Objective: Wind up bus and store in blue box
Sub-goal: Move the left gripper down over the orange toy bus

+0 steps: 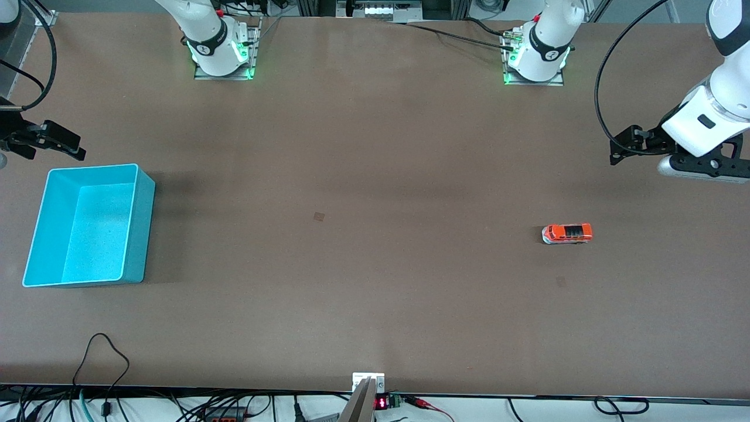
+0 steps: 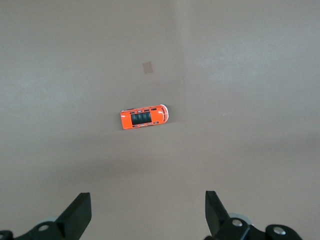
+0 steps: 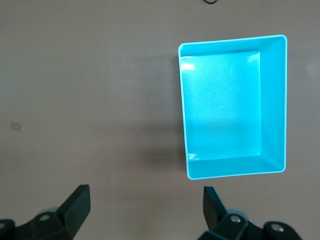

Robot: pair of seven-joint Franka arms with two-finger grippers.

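The small orange-red bus (image 1: pixel 567 233) stands on the brown table toward the left arm's end, with its dark ribbed roof panel up; the left wrist view shows the bus (image 2: pixel 144 117) alone on bare table. My left gripper (image 1: pixel 622 146) hangs open and empty high over the table at that end, apart from the bus; its fingers (image 2: pixel 79 212) are spread wide. The blue box (image 1: pixel 35 234) sits empty at the right arm's end, and the blue box (image 3: pixel 272 100) shows in the right wrist view. My right gripper (image 1: pixel 55 151) hovers open and empty above the table just off the box's rim.
The two arm bases (image 1: pixel 222 55) (image 1: pixel 536 58) stand along the table's edge farthest from the front camera. A small dark mark (image 1: pixel 319 216) lies mid-table. Cables (image 1: pixel 102 363) trail over the edge nearest the front camera.
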